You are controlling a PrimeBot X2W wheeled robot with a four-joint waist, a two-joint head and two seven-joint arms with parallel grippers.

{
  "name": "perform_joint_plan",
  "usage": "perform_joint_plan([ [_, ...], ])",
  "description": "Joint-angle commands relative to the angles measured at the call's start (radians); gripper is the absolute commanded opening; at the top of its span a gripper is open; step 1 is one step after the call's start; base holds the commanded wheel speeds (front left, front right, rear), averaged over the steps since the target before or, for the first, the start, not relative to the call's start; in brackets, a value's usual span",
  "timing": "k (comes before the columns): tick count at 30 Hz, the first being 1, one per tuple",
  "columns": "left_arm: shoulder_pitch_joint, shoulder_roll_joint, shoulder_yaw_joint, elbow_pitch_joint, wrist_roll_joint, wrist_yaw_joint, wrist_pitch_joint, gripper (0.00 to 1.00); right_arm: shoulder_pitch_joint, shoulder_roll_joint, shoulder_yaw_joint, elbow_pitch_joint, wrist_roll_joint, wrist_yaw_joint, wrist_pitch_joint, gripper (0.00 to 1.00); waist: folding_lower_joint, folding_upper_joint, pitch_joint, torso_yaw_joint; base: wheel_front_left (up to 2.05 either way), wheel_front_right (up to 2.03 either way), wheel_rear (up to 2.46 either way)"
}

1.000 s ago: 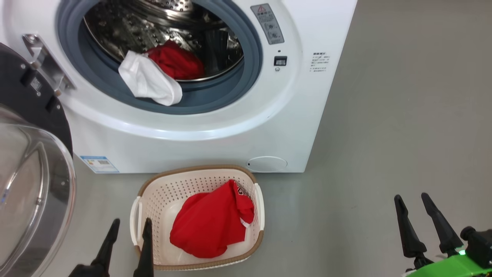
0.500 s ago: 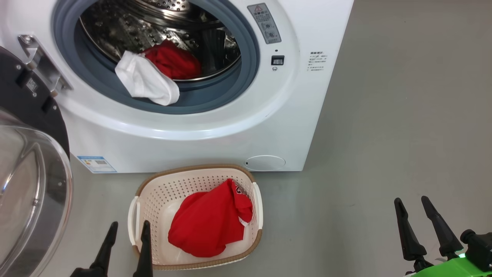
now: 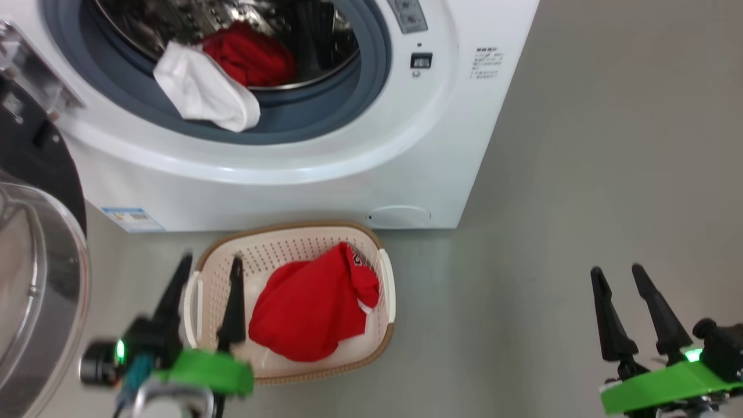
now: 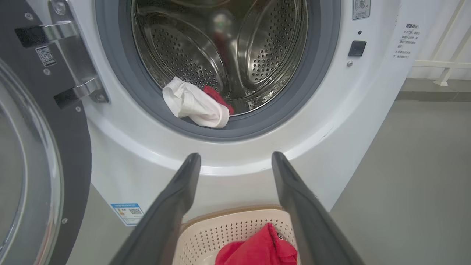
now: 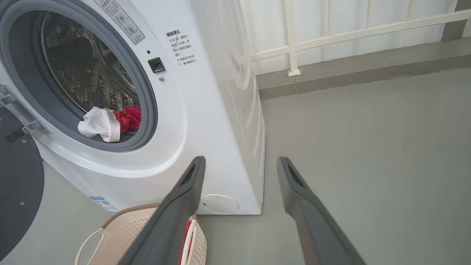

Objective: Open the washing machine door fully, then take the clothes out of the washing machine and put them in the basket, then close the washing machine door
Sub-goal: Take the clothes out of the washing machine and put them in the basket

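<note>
Left wrist view: unloading is judged in hand. The left gripper [image 4: 235, 156] is held wide, empty; the white cloth [image 4: 195, 106] ahead must be reached and pinched.

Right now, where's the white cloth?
Head view, upper left: the white cloth hangs over the grey seal at the mouth of the washing machine, touching the red garment behind it, above the basket.
</note>
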Motion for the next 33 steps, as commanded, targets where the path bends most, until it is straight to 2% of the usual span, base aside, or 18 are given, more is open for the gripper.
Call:
perform_joint_plan([
  [1, -0.042, 0.013, 0.028, -0.017, 0.009, -0.007, -0.005, 1.0, -0.03, -0.009, 0.021, -0.027, 0.001, 0.005, -0.006, 1.0, 0.0, 0.0, 0.046, -0.003, 0.0, 0.0, 0.0],
  [7, -0.316, 0.019, 0.007, 0.129, 0.054, -0.005, -0.005, 1.0, -0.099, 0.013, 0.025, -0.031, 0.006, 0.005, -0.006, 1.0, 0.0, 0.0, 0.151, -0.025, 0.0, 0.0, 0.0],
  [18, -0.787, 0.075, -0.032, 0.552, 0.122, 0.021, 0.011, 1.0, -0.198, 0.05, 0.032, -0.034, 0.014, 0.005, -0.006, 1.0, 0.0, 0.0, 0.295, -0.094, 0.0, 0.0, 0.0],
  [25, -0.978, 0.132, -0.043, 0.795, 0.153, 0.081, 0.073, 1.0, -0.235, 0.06, 0.043, -0.035, 0.019, 0.005, -0.006, 1.0, 0.0, 0.0, 0.347, -0.139, 0.0, 0.0, 0.0],
  [33, -1.098, 0.182, -0.066, 0.938, 0.175, 0.123, 0.118, 1.0, -0.249, 0.064, 0.048, -0.04, 0.019, 0.005, -0.006, 1.0, 0.0, 0.0, 0.379, -0.168, 0.0, 0.0, 0.0],
])
